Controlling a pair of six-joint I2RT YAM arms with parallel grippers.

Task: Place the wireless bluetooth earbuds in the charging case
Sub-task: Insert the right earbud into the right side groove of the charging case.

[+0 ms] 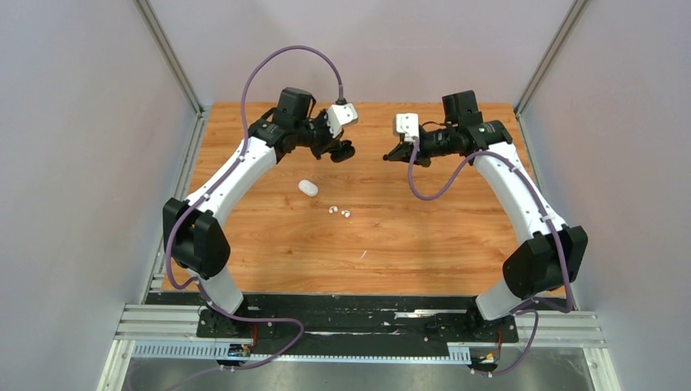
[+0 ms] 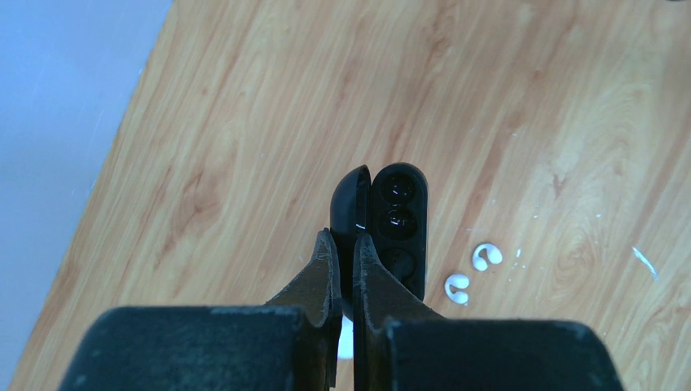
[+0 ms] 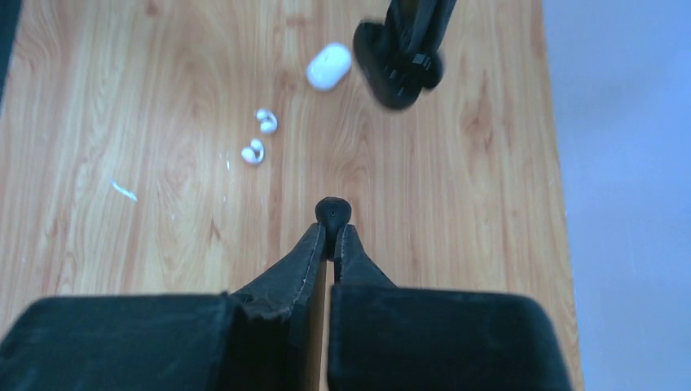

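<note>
Right wrist: right pincer (image 3: 332, 234) pinches a black earbud (image 3: 332, 210), left pincer (image 2: 344, 246) grips the open black charging case (image 2: 399, 213); white earbuds (image 3: 253, 152) lie uninserted.

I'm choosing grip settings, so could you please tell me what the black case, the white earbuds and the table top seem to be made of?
Black case: probably hard plastic, glossy, since light glints in its sockets.
White earbuds: likely smooth plastic, with even colour and soft highlights.
Table top: wood or wood-look laminate, satin; visible grain, broad pale sheen.
</note>
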